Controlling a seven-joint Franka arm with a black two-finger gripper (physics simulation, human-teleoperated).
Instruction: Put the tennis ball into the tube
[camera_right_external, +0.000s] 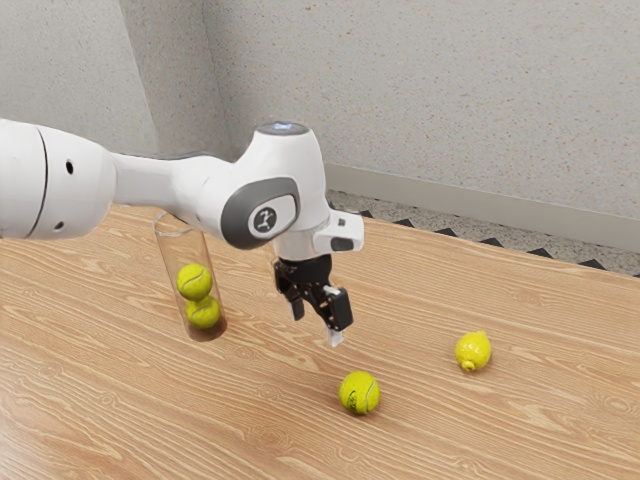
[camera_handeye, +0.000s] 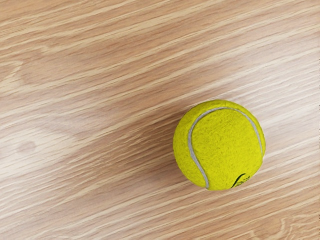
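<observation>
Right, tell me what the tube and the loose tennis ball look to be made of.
The tube: probably clear plastic, though glass is possible, smooth and glossy; the two balls inside show through its wall. The loose tennis ball: apparently fuzzy yellow-green felt, matt, with a pale, smoother-looking curved seam and a fine-grained surface.

Got neon yellow-green, pale grey seam and black print on the loose tennis ball (camera_right_external: 360, 393). Straight-up yellow on the lemon (camera_right_external: 473, 351), to the exterior view's right of it. Clear with a brownish base for the tube (camera_right_external: 171, 255), to its left there. Tan, creamy-streaked wood grain on the table (camera_right_external: 520, 425) underneath.
</observation>
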